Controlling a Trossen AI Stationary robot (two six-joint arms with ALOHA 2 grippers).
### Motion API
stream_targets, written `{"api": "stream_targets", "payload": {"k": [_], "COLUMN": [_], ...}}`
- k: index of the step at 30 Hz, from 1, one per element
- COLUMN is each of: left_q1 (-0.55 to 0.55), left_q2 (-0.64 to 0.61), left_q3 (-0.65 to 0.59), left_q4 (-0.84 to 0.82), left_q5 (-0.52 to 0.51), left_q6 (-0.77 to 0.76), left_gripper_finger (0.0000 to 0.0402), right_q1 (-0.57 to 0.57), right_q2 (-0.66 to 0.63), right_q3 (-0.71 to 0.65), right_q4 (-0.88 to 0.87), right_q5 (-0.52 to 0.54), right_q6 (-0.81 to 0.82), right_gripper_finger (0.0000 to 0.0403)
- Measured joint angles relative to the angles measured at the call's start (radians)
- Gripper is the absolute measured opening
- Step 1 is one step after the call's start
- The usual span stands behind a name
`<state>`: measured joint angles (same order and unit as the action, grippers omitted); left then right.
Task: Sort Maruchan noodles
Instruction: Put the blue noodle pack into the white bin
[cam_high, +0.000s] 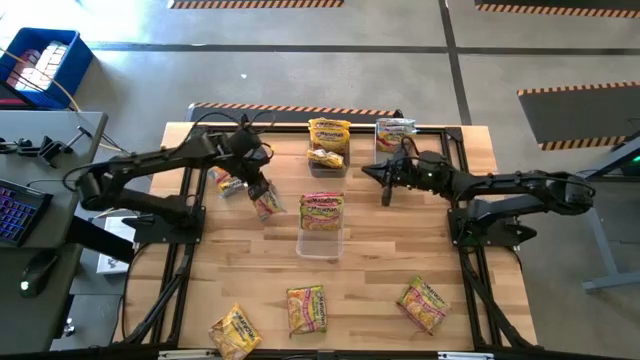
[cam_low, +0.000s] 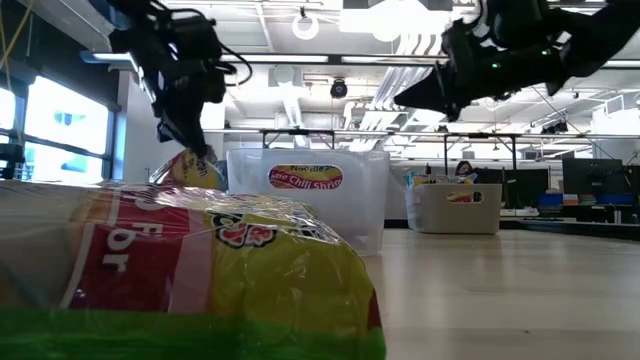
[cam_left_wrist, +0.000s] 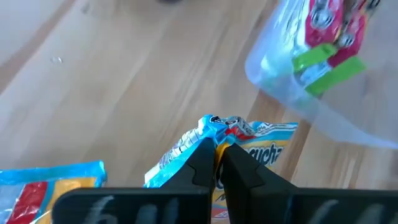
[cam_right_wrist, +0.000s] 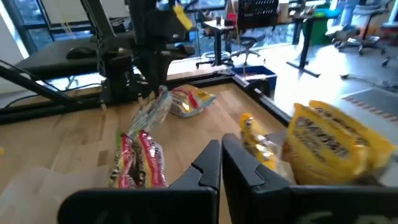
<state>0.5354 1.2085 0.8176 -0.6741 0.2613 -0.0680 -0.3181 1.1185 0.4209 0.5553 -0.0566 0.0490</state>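
Note:
My left gripper is shut on a yellow-and-blue Maruchan noodle packet, left of the middle clear bin, which holds a red-and-green packet. A second packet lies flat on the table beside it. Two far bins hold yellow packets and a silvery one. My right gripper hovers shut and empty above the table, right of centre, pointing at the table's left edge. My left gripper pinches the packet's crimped blue end seam between its two fingers. The fingers come from above, slanting down. The packet hangs below them; a nearer packet hides its lower end in the low view.
Three loose packets lie near the table's front edge; one fills the low view's foreground. Bare wood stretches between the middle bin and these packets. Black frame rails run along both table sides.

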Motion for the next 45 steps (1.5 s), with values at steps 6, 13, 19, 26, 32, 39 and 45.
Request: {"api": "stream_targets", "payload": {"k": [6,13,19,26,32,39,45], "left_q1": [0.0,-0.002,-0.01,-0.042,-0.068,-0.088,-0.092], "left_q2": [-0.13,-0.237,-0.245,-0.245,-0.245,-0.245,-0.245], "left_q3": [-0.127,-0.259,-0.343,-0.352,-0.352,-0.352,-0.353], "left_q4": [0.186,0.497,0.765,0.888,0.92,0.941,0.953], "left_q5": [-0.036,-0.126,-0.115,-0.116,-0.118,-0.123,-0.125], "left_q6": [-0.106,-0.184,-0.193,-0.192,-0.191,-0.174,-0.158], "left_gripper_finger": [0.0001,0.0001,0.0001,0.0001,0.0001,0.0001,0.0001], "right_q1": [0.049,0.056,0.058,0.057,0.057,0.057,0.057], "right_q2": [0.198,0.457,0.653,0.799,0.879,0.923,0.924], "right_q3": [0.195,0.566,0.844,1.094,1.218,1.261,1.252], "right_q4": [-0.106,-0.414,-0.617,-0.744,-0.795,-0.798,-0.791], "right_q5": [-0.004,-0.1,-0.156,-0.154,-0.147,-0.117,-0.11], "right_q6": [0.006,0.078,0.084,0.084,0.123,0.141,0.153], "right_gripper_finger": [0.0061,0.0191,0.0252,0.0257,0.0257,0.0257,0.0256]}}
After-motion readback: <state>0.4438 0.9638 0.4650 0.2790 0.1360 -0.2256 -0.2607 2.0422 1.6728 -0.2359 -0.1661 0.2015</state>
